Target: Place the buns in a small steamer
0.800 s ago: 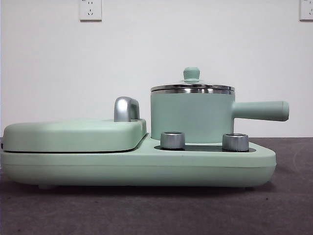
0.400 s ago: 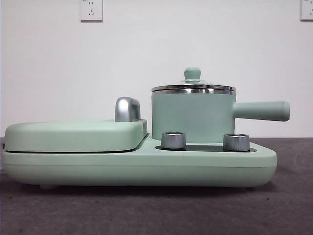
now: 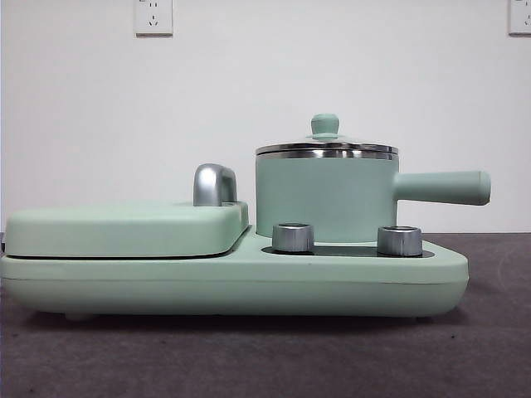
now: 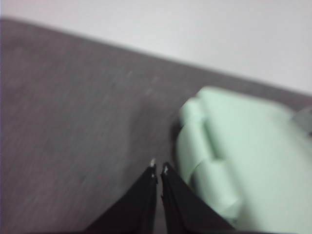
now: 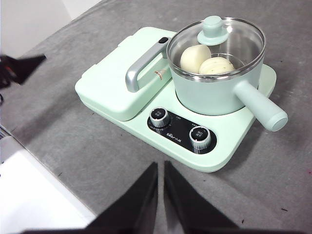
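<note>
Grey felt table (image 5: 87,146) is spreading under a pale wall, and the mint-green cooker base (image 3: 249,282) is sitting squarely on it, its flat griddle lid (image 3: 124,228) lying shut. On the base's hotplate the small steamer (image 5: 219,83) is standing upright, glass lid (image 5: 217,41) resting on top, and both buns (image 5: 195,56) are lying inside, side by side. Right gripper (image 5: 160,168) is hanging over bare table near the two knobs (image 5: 180,127), jaws pressed together. Left gripper (image 4: 158,168) is hovering beside the griddle end, jaws together too, gripping nothing.
</note>
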Motion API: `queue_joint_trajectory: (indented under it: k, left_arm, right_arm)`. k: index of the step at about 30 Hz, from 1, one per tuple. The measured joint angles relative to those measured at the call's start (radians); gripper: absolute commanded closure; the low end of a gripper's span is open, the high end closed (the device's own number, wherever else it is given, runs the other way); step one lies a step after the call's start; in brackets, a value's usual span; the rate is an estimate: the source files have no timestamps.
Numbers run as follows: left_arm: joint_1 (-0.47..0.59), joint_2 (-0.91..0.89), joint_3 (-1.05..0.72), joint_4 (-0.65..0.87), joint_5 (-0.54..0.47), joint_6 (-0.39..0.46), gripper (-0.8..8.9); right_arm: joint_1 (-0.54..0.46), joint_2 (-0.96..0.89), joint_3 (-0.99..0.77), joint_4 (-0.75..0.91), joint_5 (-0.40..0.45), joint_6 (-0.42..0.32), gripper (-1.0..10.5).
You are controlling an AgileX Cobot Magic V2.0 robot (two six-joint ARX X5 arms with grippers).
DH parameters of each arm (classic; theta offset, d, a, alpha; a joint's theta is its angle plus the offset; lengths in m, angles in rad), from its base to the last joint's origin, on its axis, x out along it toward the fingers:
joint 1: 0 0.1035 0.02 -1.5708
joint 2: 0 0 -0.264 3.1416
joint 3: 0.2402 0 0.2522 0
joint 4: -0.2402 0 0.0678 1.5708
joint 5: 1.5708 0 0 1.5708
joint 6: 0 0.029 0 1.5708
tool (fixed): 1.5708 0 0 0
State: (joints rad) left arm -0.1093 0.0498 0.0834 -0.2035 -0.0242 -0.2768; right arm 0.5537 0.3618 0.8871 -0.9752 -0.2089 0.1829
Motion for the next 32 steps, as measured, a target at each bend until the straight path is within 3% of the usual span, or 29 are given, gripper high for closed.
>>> queue_joint_trajectory:
  k: [14, 32]
  left_arm:
    - [0.036, -0.045, -0.051, 0.021, -0.001, 0.196, 7.94]
    - [0.037, -0.045, -0.051, 0.021, -0.001, 0.203, 7.94]
  right_arm:
    - [0.000, 0.000, 0.000, 0.000, 0.000, 0.000, 9.3]
    - [0.000, 0.000, 0.000, 0.000, 0.000, 0.000, 9.3]
